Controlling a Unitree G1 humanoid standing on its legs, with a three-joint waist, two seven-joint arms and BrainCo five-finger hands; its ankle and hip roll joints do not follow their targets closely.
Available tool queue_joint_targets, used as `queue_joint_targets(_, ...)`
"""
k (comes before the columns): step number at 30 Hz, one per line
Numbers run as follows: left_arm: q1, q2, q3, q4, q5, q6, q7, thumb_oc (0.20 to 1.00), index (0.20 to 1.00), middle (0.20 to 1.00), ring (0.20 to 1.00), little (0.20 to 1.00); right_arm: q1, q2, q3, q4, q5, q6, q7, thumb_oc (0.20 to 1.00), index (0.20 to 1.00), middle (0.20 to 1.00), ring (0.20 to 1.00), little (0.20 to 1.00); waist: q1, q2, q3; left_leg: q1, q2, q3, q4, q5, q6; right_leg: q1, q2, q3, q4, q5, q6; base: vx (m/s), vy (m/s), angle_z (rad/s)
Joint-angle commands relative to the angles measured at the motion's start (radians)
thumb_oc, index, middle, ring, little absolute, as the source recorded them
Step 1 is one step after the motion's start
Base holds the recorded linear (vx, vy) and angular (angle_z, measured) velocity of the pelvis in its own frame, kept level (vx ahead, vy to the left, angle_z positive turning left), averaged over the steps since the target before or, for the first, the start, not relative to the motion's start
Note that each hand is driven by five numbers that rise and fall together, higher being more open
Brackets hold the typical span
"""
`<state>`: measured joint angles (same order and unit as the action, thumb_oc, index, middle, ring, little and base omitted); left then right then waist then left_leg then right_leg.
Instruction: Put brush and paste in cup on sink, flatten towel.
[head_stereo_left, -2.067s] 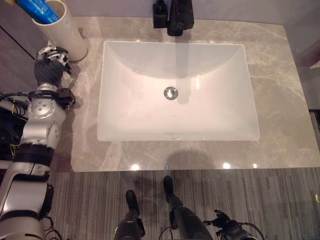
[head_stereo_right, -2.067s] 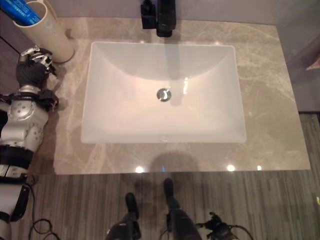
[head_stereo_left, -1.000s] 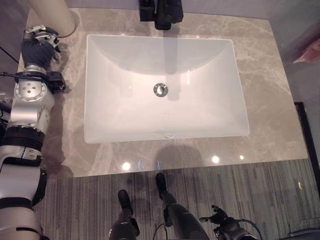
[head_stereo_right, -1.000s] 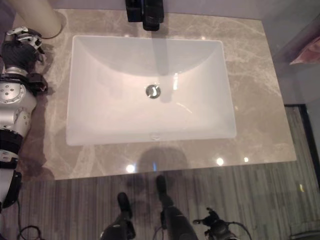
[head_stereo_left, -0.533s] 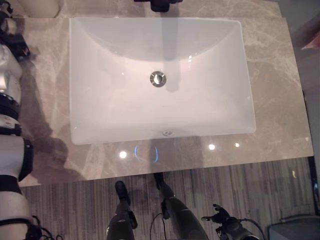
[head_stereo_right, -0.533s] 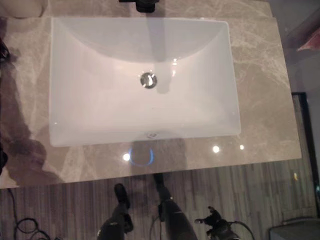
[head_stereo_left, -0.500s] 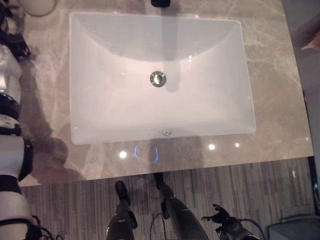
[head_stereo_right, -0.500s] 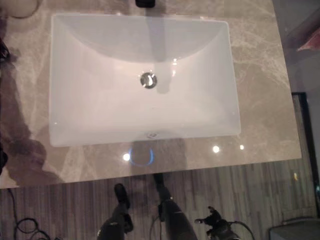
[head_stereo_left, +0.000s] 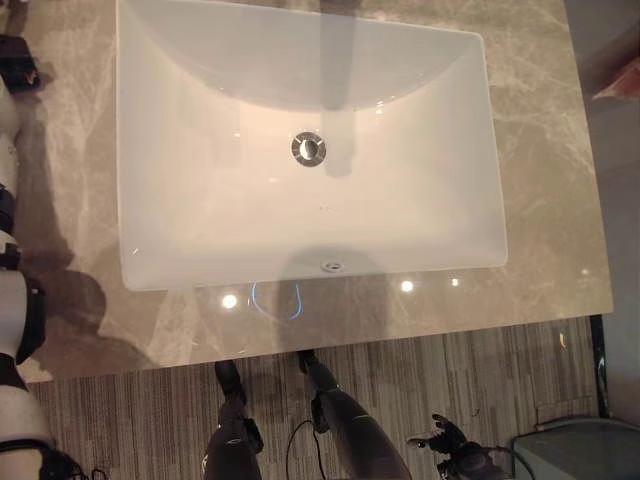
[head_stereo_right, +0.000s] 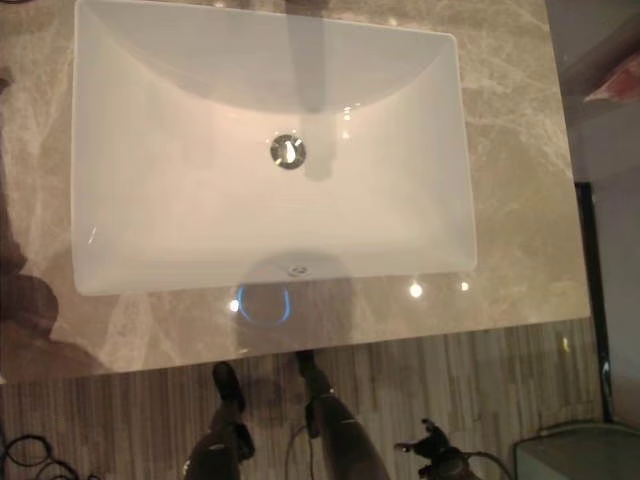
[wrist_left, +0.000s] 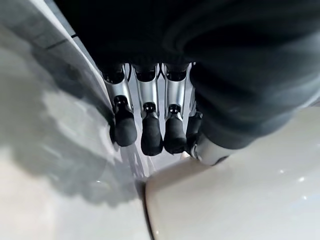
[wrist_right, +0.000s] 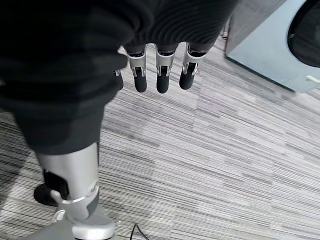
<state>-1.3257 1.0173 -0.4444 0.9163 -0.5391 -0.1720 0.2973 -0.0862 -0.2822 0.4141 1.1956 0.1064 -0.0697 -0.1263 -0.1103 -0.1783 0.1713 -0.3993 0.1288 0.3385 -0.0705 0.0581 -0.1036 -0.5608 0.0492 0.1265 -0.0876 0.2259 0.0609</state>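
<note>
The whole view has grown larger since a moment ago, so the camera has moved closer: the faucet and the cream cup that stood at the back left corner have passed off the top edge, and the striped floor (head_stereo_left: 480, 380) still shows along the bottom. The things themselves look unmoved.

The surface (head_stereo_left: 545, 180) is polished grey-brown marble with pale veins, glossy enough to carry small light spots. Set into it is a white rectangular sink (head_stereo_left: 200, 230), smooth, with rounded corners, a round metal drain (head_stereo_left: 308, 148) and a small overflow hole in its near wall. A pink scrap at the far right edge (head_stereo_left: 618, 85) may be the towel; I cannot tell.

The left hand (wrist_left: 150, 125) is held level, fingers curled and empty, just above the surface beside the cup (wrist_left: 240, 200), a smooth cream cylinder. The right hand (wrist_right: 160, 70) hangs loose over the grey ribbed floor, holding nothing.
</note>
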Motion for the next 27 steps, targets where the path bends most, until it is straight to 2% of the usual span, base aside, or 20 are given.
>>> queue_joint_targets(1, 0.079, -0.047, -0.027, 0.000, 0.026, -0.014, 0.003, 0.200, 0.200, 0.200, 0.200, 0.200, 0.005, -0.025, -0.008, -0.017, 0.036, -0.011, 0.006, 1.000, 1.000, 1.000, 1.000, 1.000, 0.001, 0.022, 0.062, 0.013, 0.007, -0.096, -0.017, 0.010, 0.012, 0.043, -0.032, -0.090, 0.000, 0.014, 0.089, 0.00, 0.000, 0.00)
queue_joint_targets(2, 0.080, -0.048, -0.028, -0.001, 0.026, -0.013, 0.003, 0.200, 0.200, 0.200, 0.200, 0.200, 0.006, -0.024, -0.008, -0.016, 0.036, -0.011, 0.006, 1.000, 1.000, 1.000, 1.000, 1.000, 0.004, 0.032, 0.055, 0.023, 0.013, -0.107, -0.017, -0.023, 0.009, 0.054, -0.026, -0.090, 0.000, -0.009, 0.097, 0.09, 0.031, 0.01)
queue_joint_targets(3, 0.081, -0.068, -0.035, -0.020, 0.043, -0.014, 0.004, 0.200, 0.200, 0.200, 0.200, 0.200, 0.004, -0.023, -0.006, -0.019, 0.035, -0.012, 0.006, 1.000, 1.000, 1.000, 1.000, 1.000, 0.002, 0.033, 0.054, 0.023, 0.012, -0.107, -0.017, -0.023, 0.008, 0.055, -0.027, -0.093, 0.000, -0.010, 0.095, 0.00, 0.000, 0.00)
queue_joint_targets(4, 0.079, -0.071, -0.042, -0.029, 0.056, -0.017, 0.003, 0.200, 0.200, 0.200, 0.200, 0.200, 0.004, -0.027, -0.005, -0.022, 0.035, -0.015, 0.007, 1.000, 1.000, 1.000, 1.000, 1.000, -0.003, 0.023, 0.060, 0.011, 0.005, -0.097, -0.017, 0.009, 0.011, 0.044, -0.033, -0.095, 0.000, 0.012, 0.089, -0.09, -0.069, 0.03)
queue_joint_targets(6, 0.066, -0.076, -0.054, -0.045, 0.063, -0.020, 0.008, 0.200, 0.200, 0.200, 0.200, 0.200, 0.007, -0.031, -0.004, -0.033, 0.038, -0.020, 0.008, 1.000, 1.000, 1.000, 1.000, 1.000, -0.007, 0.020, 0.059, 0.014, 0.006, -0.095, -0.017, 0.008, 0.010, 0.043, -0.032, -0.097, 0.000, 0.013, 0.090, 0.00, -0.019, 0.03)
queue_joint_targets(7, 0.059, -0.077, -0.061, -0.032, 0.073, -0.018, 0.007, 0.200, 0.200, 0.200, 0.200, 0.200, 0.011, -0.034, -0.004, -0.034, 0.040, -0.021, 0.009, 1.000, 1.000, 1.000, 1.000, 1.000, -0.007, 0.030, 0.053, 0.028, 0.014, -0.102, -0.017, -0.026, 0.006, 0.056, -0.025, -0.096, 0.000, -0.009, 0.099, 0.08, 0.029, 0.00)
queue_joint_targets(18, 0.066, -0.089, -0.052, -0.027, 0.101, -0.028, 0.012, 0.200, 0.200, 0.200, 0.200, 0.200, 0.030, -0.051, -0.006, -0.028, 0.026, -0.019, 0.015, 1.000, 1.000, 1.000, 1.000, 1.000, -0.019, 0.010, 0.053, 0.053, 0.029, -0.071, -0.017, -0.025, -0.003, 0.059, -0.015, -0.090, 0.000, -0.004, 0.099, 0.01, -0.026, -0.03)
queue_joint_targets(27, 0.038, -0.154, -0.074, 0.001, 0.126, -0.023, 0.009, 0.200, 0.200, 0.200, 0.200, 0.200, 0.034, -0.054, -0.002, -0.030, 0.031, -0.027, 0.017, 1.000, 1.000, 1.000, 1.000, 1.000, -0.030, 0.004, 0.044, 0.070, 0.042, -0.058, -0.017, -0.025, -0.013, 0.067, -0.005, -0.090, 0.000, -0.011, 0.096, 0.01, -0.043, -0.03)
